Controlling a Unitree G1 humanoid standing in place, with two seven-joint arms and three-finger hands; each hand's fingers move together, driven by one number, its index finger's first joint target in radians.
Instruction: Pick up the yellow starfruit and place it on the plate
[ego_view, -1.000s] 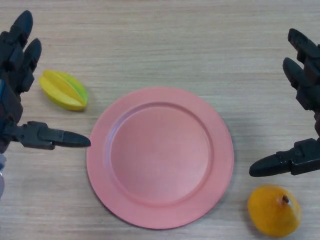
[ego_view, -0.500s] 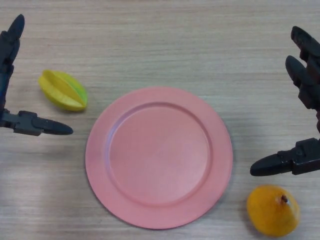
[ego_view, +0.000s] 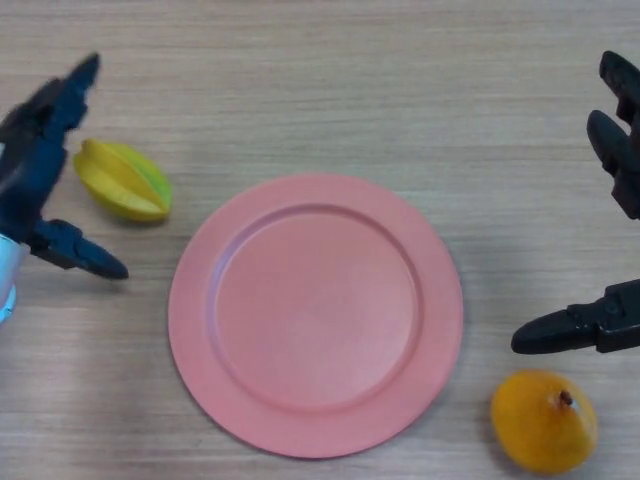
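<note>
On a wooden table, a yellow starfruit lies just left of a pink plate.
Ridged and oval, with a green tinge along one edge, the starfruit rests apart from the plate. The left hand spreads wide just beside it, fingers above, thumb below. The right hand hangs wide open at the right edge, above an orange fruit.
</note>
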